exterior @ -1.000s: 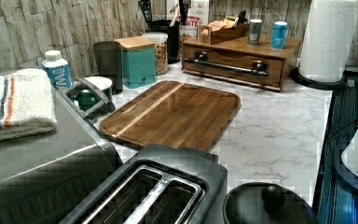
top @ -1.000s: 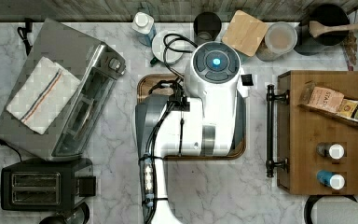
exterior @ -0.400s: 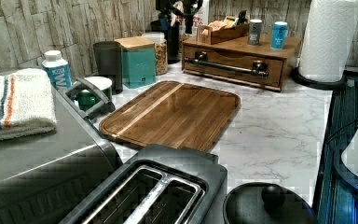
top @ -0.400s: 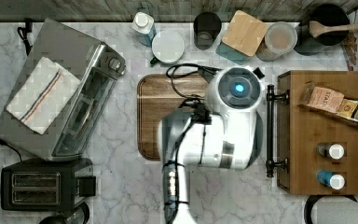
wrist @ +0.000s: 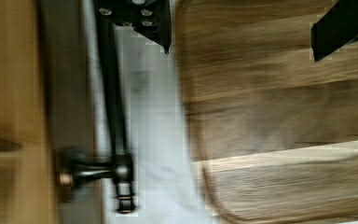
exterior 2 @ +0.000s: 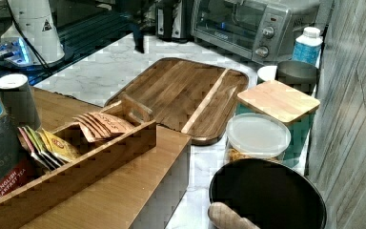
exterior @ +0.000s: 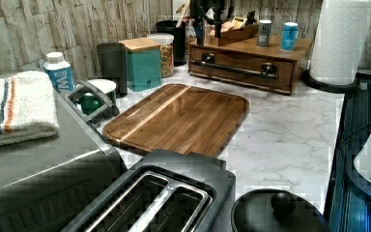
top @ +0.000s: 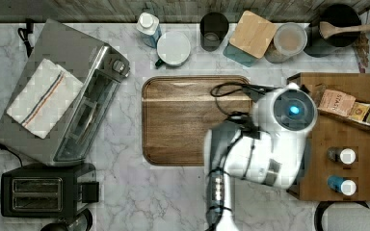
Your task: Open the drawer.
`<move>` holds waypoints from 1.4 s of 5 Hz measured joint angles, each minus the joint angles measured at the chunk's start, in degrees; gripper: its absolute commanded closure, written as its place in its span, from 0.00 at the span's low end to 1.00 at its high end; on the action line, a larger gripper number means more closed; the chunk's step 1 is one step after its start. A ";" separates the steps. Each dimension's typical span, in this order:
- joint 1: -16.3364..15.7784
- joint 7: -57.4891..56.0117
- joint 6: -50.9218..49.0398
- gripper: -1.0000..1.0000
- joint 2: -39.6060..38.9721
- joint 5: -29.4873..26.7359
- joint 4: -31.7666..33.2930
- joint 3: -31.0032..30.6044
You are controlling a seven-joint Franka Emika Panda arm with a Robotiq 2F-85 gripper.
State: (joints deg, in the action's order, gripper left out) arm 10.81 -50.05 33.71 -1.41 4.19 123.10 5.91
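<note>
Fingers: the gripper (wrist: 242, 28) is hanging with its jaws spread wide and grasping nothing; one finger (wrist: 144, 21) is sitting just over the handle (wrist: 114, 107), the other (wrist: 342, 25) is over the cutting board (wrist: 279, 121).
Handle: the long black bar is running along the drawer (exterior: 241, 72) front, one end post showing in the wrist view, untouched so far.
Drawer: it is sitting shut, flush in the bamboo cabinet (top: 361, 192) at the top view's right, on the far side of the counter in the left view.
Arm: the robot arm (top: 265, 144) is travelling across the top view from the board's middle toward the top view's right, and is now reaching the cabinet's front edge; in the left view the gripper is just coming in above the cabinet.
Meaning: the approach is nearly over; the fingers are likely needing to drop and close around the bar before any pull.
Nearby: the canisters (exterior: 144, 63) and the paper towel roll (exterior: 340, 41) are standing well apart from the handle.
</note>
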 measured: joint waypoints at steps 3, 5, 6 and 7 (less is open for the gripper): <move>5.63 0.00 8.03 0.00 0.11 4.71 5.48 4.94; 5.42 0.00 8.67 0.00 0.23 4.72 7.27 3.26; 5.27 -2.99 9.12 0.00 0.17 4.81 7.39 1.96; 5.11 -4.59 14.63 0.00 -0.88 6.71 7.39 1.72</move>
State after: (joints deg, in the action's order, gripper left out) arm 15.92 -54.64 48.34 -2.29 10.90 130.48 7.63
